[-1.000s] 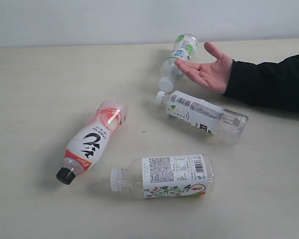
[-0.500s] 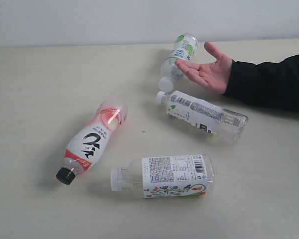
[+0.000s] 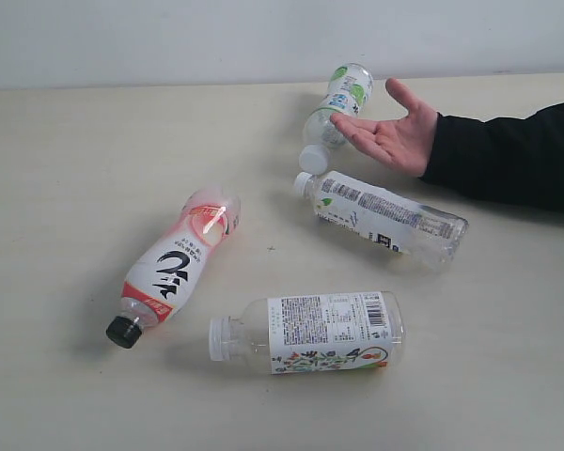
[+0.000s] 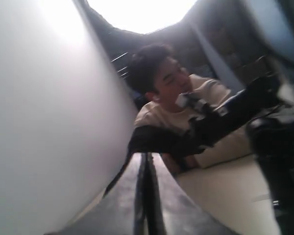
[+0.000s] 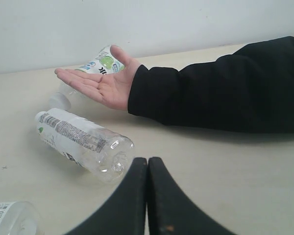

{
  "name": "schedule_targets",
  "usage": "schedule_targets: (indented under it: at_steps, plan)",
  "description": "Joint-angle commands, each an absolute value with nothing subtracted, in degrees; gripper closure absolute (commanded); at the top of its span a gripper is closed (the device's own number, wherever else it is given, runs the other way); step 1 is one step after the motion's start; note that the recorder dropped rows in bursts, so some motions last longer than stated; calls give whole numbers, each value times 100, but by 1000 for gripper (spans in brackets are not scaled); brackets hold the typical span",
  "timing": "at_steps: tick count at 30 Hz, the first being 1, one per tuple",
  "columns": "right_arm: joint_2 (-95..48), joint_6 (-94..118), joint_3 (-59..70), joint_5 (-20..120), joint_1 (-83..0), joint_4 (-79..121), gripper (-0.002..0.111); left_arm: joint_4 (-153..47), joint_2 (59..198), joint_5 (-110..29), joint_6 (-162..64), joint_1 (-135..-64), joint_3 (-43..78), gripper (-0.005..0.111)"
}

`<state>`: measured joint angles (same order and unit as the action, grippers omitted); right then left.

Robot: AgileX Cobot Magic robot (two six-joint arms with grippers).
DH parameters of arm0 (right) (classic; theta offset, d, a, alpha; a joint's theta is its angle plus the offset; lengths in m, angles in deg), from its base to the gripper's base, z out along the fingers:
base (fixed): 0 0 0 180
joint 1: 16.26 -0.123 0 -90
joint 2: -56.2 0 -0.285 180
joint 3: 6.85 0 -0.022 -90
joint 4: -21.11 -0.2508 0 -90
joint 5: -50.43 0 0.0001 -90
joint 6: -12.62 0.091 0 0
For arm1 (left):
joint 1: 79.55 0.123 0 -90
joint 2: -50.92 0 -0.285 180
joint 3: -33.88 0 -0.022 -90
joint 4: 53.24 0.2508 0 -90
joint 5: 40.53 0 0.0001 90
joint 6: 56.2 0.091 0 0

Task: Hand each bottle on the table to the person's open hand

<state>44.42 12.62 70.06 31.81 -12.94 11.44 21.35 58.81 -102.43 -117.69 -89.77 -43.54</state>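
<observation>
Several clear bottles lie on the pale table (image 3: 66, 188). A red-and-white one with a black cap (image 3: 172, 266) is at the left. A floral-label bottle (image 3: 312, 332) lies at the front, a barcode-label bottle (image 3: 381, 215) (image 5: 83, 141) in the middle, and a green-white bottle (image 3: 337, 110) (image 5: 100, 64) at the back. The person's open hand (image 3: 393, 132) (image 5: 99, 82) rests palm up just beside the green-white bottle. Neither arm shows in the exterior view. My right gripper (image 5: 147, 161) is shut and empty, well above the table and short of the barcode bottle. My left gripper (image 4: 148, 156) is shut, pointing away from the table.
A black sleeve (image 3: 512, 160) (image 5: 220, 88) lies across the right side of the table. A seated person (image 4: 171, 98) and a dark arm (image 4: 235, 110) show in the left wrist view. A white wall (image 3: 263, 38) runs behind the table.
</observation>
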Motion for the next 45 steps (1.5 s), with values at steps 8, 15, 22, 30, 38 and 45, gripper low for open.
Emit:
schedule_targets:
  at_steps: [8,15,22,30,38,45]
  plan:
    - [4449,1262,7037,3248,-1298,1149,108,535,5870,-6411,-12082,-8976,-4334,107]
    - [4449,1262,7037,3248,-1298,1149,108,1942,5870,-10708,-12095,-8976,-4334,107]
    - [4449,1262,7037,3248,-1298,1149,108,794,5870,-8488,-11559,-8976,-4334,107]
    - [4449,1262,7037,3248,-1298,1124,108,-3272,6119,-5675,-9166,-8976,-3796,107]
    - [4449,1262,7037,3248,-1298,1124,108,-3026,8078,-5129,-8919,-8976,-1840,107]
    - [4449,1262,7037,3248,-1298,1124,108,-1618,10620,-2346,-8263,-8976,322,107]
